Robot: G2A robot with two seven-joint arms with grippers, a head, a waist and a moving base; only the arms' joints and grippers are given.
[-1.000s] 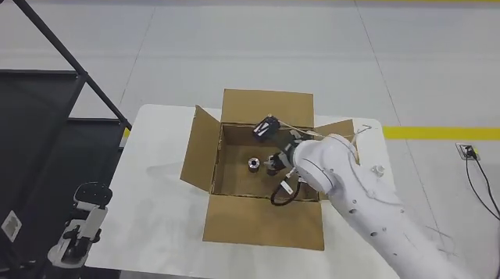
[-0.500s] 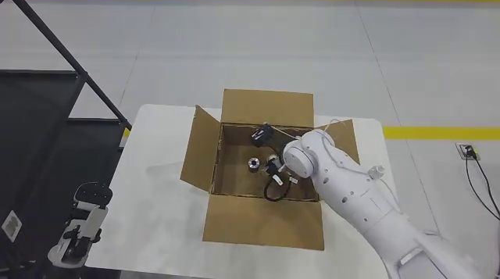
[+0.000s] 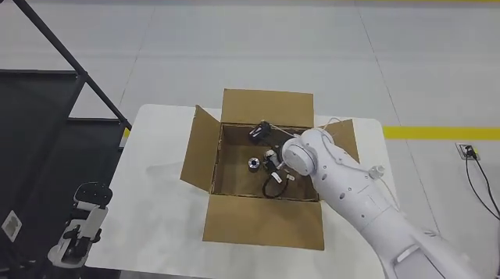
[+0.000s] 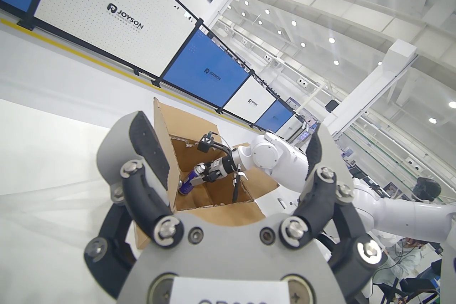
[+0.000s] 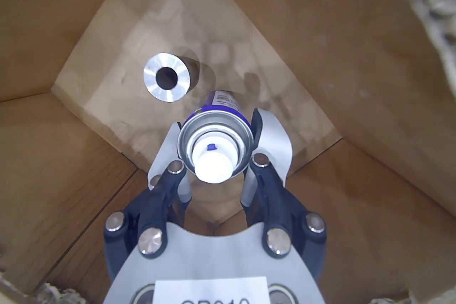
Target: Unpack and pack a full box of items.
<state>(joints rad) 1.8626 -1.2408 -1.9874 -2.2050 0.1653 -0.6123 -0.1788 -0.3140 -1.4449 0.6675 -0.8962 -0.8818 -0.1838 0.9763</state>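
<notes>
Blue spray can [image 5: 215, 132] clamped in right hand [image 5: 218, 141], inside cardboard box [image 5: 320, 52]

"What does the right arm [image 3: 344, 189] look like?"
"Glossy white shells and rounded joints, with a black cable [image 3: 271, 191] looped at the wrist."
"And the grippers?"
"The left gripper [image 4: 231, 127] has a grey metal plate, black linkages, silver screws, dark textured pads [image 4: 145, 141] and a white label. The right gripper [image 5: 215, 127] is built alike, with pale grey fingers [image 5: 276, 138]."

White table [image 3: 156, 201], yellow floor line [image 3: 437, 132]
</notes>
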